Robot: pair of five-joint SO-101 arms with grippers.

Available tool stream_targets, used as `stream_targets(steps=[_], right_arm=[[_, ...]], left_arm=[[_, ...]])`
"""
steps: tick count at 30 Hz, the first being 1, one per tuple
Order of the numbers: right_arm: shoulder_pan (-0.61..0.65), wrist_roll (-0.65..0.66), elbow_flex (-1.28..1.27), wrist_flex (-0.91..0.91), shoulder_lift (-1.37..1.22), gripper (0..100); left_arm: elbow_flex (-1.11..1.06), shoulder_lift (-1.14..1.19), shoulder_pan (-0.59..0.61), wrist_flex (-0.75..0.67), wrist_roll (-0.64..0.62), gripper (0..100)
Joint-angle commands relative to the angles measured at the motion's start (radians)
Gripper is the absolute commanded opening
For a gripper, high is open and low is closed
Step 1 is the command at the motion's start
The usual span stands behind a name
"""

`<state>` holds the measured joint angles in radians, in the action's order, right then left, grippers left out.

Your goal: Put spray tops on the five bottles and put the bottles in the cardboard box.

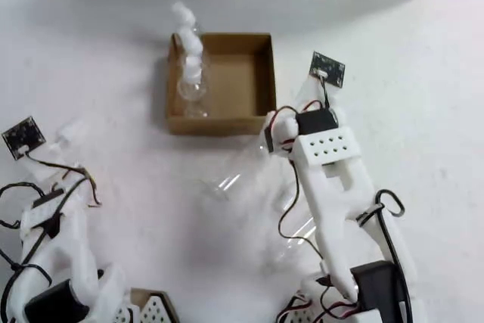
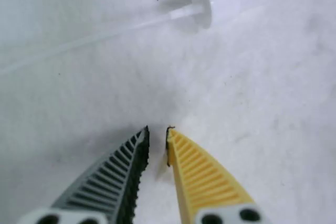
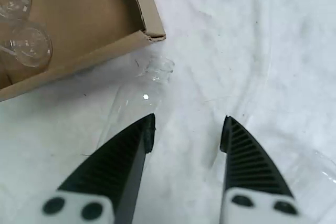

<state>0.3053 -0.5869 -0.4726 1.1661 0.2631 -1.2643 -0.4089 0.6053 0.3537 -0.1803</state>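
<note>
While the left tool (image 2: 157, 136) is held closed and empty left of the cardboard box (image 1: 219, 123), with a spray top (image 2: 215, 1) beyond its tips, the right tool (image 3: 188, 127) is spread open over an uncapped bottle (image 3: 139, 95) just beside the box.

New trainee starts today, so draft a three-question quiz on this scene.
1. True or false: the right claw is open.
2. The white plastic spray top with its thin tube is: A) screwed onto a bottle, B) lying on the white table, C) inside the box.
3. Fill in: the clear plastic bottle lying by the right claw has ___ top on its neck.
Key: 1 true; 2 B; 3 no.
</note>
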Motion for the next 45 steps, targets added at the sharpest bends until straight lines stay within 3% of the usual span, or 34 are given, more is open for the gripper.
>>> stream_targets(steps=[1, 9, 36, 45], right_arm=[[0.016, -0.005, -0.002, -0.058, 0.033, 17.6], [0.102, -0.003, -0.041, -0.107, 0.035, 17.4], [0.108, -0.015, -0.043, 0.002, 0.225, 17.6], [0.205, -0.071, -0.064, -0.073, 0.225, 17.6]], left_arm=[[0.054, -0.002, 0.005, -0.021, -0.005, 7], [0.054, -0.002, 0.007, -0.021, -0.008, 7], [0.054, -0.002, 0.007, -0.021, -0.005, 7], [0.054, -0.002, 0.005, -0.021, -0.005, 7]])
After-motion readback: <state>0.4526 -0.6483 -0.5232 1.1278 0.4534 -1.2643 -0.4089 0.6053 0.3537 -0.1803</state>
